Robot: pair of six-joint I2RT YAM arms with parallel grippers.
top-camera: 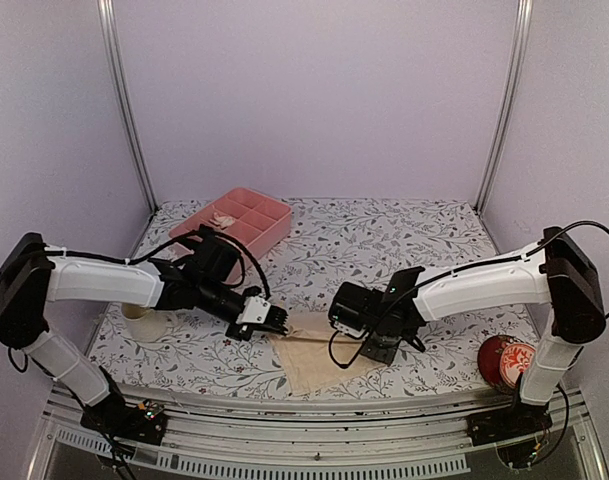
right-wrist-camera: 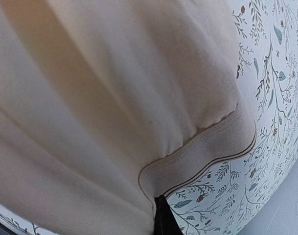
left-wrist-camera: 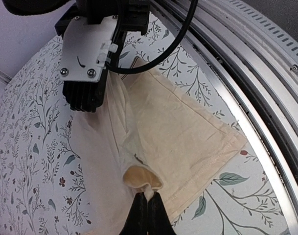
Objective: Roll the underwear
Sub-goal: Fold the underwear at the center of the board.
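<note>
Closest in, the right gripper (right-wrist-camera: pixel 161 218) has its black fingertips clamped tight on the edge of the waistband (right-wrist-camera: pixel 207 147) of the pale peach underwear (top-camera: pixel 316 365). Opposite it, the left gripper (left-wrist-camera: pixel 148 208) is pinched on a small puckered fold of the same garment. The cloth rises in a ridge between the two pinches. Its loose corner is spread on the floral table (top-camera: pixel 434 240), close to the near metal rail.

From where I stand the job looks barely begun, with nothing rolled yet. I'd say the thing to get right is laying the fabric down flat and smooth. Both arms should move in step so neither pinch pulls loose, and keep back from the rail so the corner doesn't slip over. A tight roll wants a straight edge to start from, and the waistband seems the best one.

Counting: one garment in sight, the peach one; I can't find an olive-brown one. Two grippers, both holding it. One pink compartment tray (top-camera: pixel 272 232) at the back, with something pale in one cell. One red round tin (top-camera: pixel 504 362) at the right.
</note>
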